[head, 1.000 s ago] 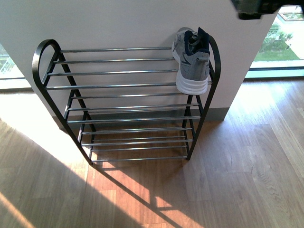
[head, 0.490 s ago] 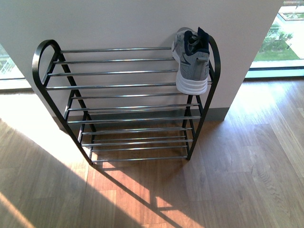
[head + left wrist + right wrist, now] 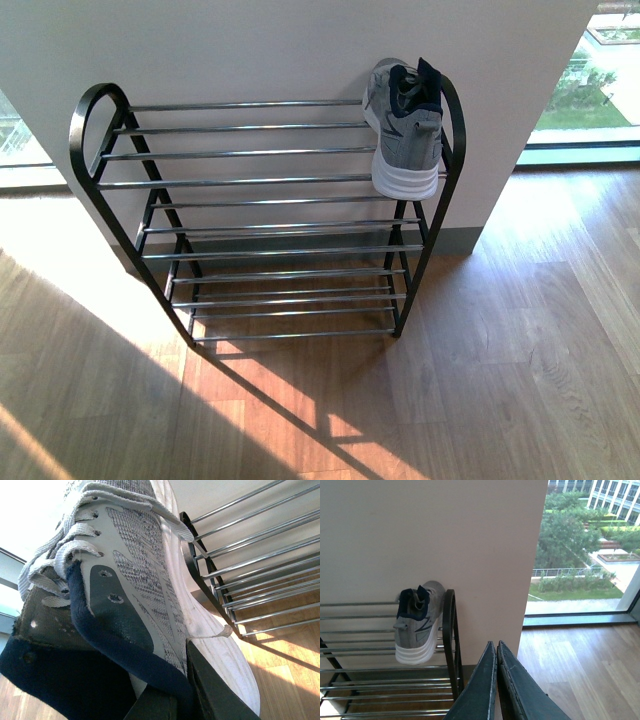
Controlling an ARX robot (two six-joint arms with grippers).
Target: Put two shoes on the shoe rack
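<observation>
right arm gone from front view; right claw [image 3: 496, 652] pinched empty; left claw [image 3: 182, 700] clamps second sneaker [image 3: 135, 570], rack [image 3: 250, 180] probably next.

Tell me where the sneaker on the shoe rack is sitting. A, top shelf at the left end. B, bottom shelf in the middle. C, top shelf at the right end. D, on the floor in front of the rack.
C: the front view shows the sneaker resting on the top rods of the rack, next to its right upright, with the lower shelves bare.
</observation>
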